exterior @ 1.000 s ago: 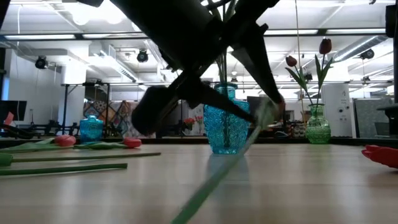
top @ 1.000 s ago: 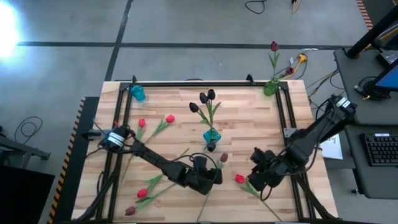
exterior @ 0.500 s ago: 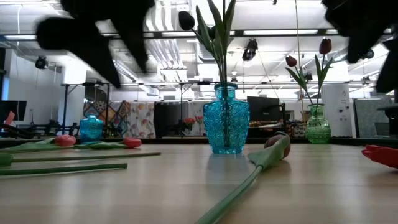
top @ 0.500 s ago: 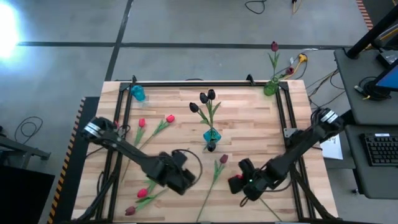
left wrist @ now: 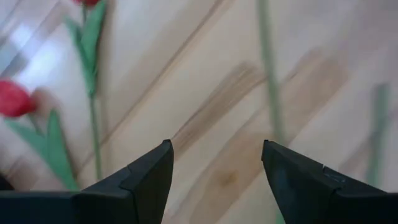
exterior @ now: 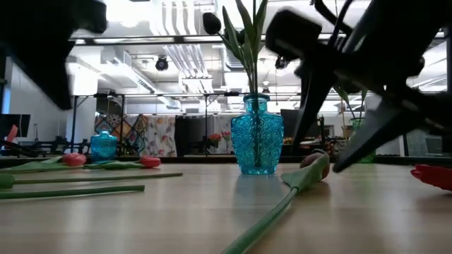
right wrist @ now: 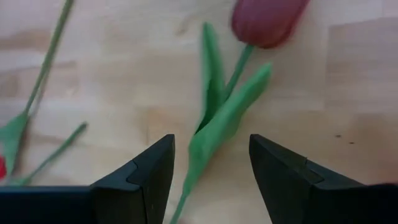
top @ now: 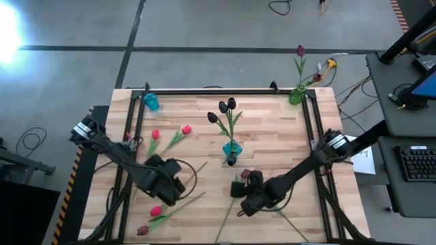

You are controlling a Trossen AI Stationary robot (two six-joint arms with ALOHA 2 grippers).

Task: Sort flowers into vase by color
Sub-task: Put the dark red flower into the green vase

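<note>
**A:** Which step is in hand?

**B:** Picking up the next flower, I judge. In the overhead view the right gripper (top: 240,195) hangs at lower centre of the frame, over a dark maroon tulip (top: 244,174) lying on the table (top: 286,136) just below the blue vase (top: 231,148), which already holds black tulips (top: 223,109).

**A:** How are its fingers?

**B:** Parted, holding nothing. Its wrist view shows the tulip's stem and leaves (right wrist: 221,115) between the fingertips, untouched.

**A:** And the next move?

**B:** Likely lowering and closing on that stem. A green vase (top: 296,96) at upper right holds a similar maroon tulip.

**A:** The other arm?

**B:** The left gripper (top: 170,189) hovers at lower left, wide and empty, near red tulips (top: 157,211).
</note>
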